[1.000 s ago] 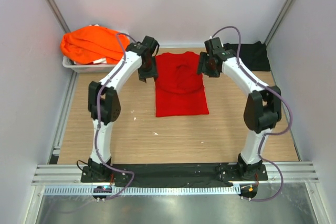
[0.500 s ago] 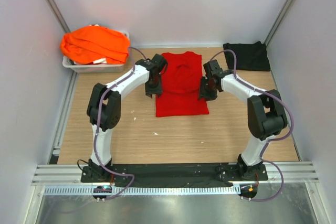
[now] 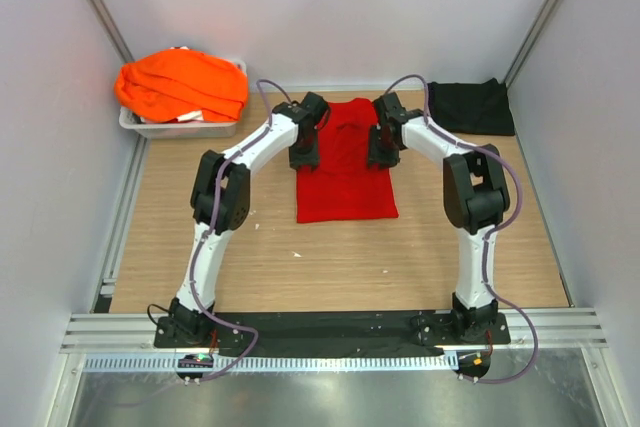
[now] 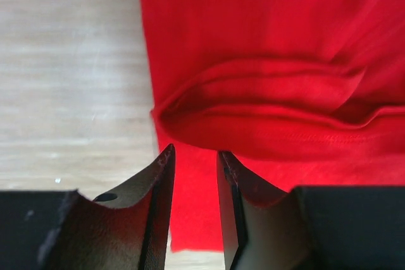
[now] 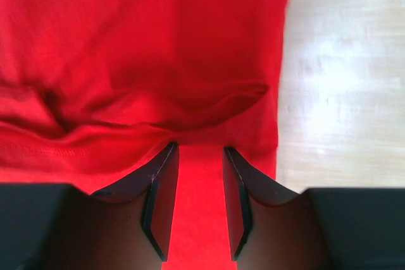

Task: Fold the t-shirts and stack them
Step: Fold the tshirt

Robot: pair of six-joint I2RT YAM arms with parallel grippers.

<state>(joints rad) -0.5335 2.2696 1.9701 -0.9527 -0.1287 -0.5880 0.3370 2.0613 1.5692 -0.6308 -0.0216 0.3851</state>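
Mid-fold on red t-shirt (image 3: 345, 187): left pincer (image 4: 194, 150) & right pincer (image 5: 200, 147) each look part open over its cloth. Next, prob.: both open wider.

The wooden table (image 3: 330, 267) bears a red t-shirt (image 3: 345, 192), a black t-shirt (image 3: 475, 107) and a grey tray (image 3: 160, 130).

Left gripper (image 3: 303, 158) and right gripper (image 3: 379, 156) on red t-shirt (image 3: 345, 192) (black t-shirt (image 3: 468, 107) far right)
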